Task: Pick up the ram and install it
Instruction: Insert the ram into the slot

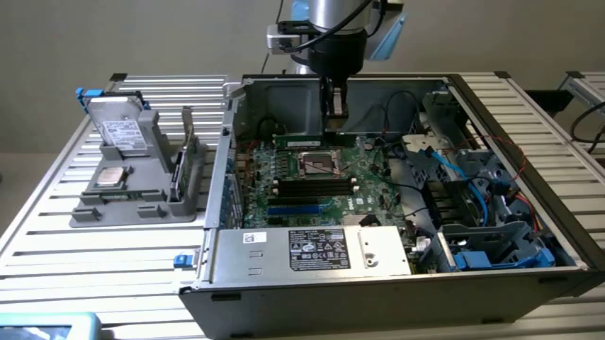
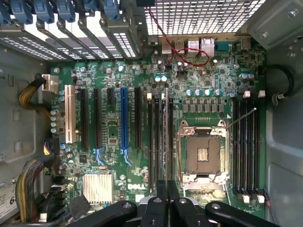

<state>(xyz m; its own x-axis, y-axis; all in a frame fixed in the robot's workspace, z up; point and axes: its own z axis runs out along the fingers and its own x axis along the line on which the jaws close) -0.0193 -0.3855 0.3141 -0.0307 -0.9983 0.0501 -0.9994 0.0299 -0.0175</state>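
On the exterior view's left, a grey holder (image 1: 142, 210) sits on the slatted worktop (image 1: 57, 234), carrying a hard drive (image 1: 123, 131) and a square silver processor chip (image 1: 112, 176). Just beside it stands the open computer case (image 1: 378, 297), with the motherboard (image 1: 369, 185) lying flat inside. The end effector (image 1: 333, 125) reaches down into the case, its fingers closed narrowly on the ram (image 1: 300, 139). The ram stands on edge, its long axis running across the exterior view from left to right, and most of its length juts out from the fingers towards that view's left. It hangs well above the board, over the slots on the near side of the empty processor socket (image 1: 319, 164). In the wrist view the ram (image 2: 166, 132) shows edge-on as a thin line lying along the black slots (image 2: 158, 142) beside the socket. Nearer the camera lie more black slots (image 1: 312, 188) and a labelled metal box (image 1: 317, 249). Towards the exterior view's right, blue and black cables (image 1: 472, 191) crowd the drive bays, well apart from the ram.
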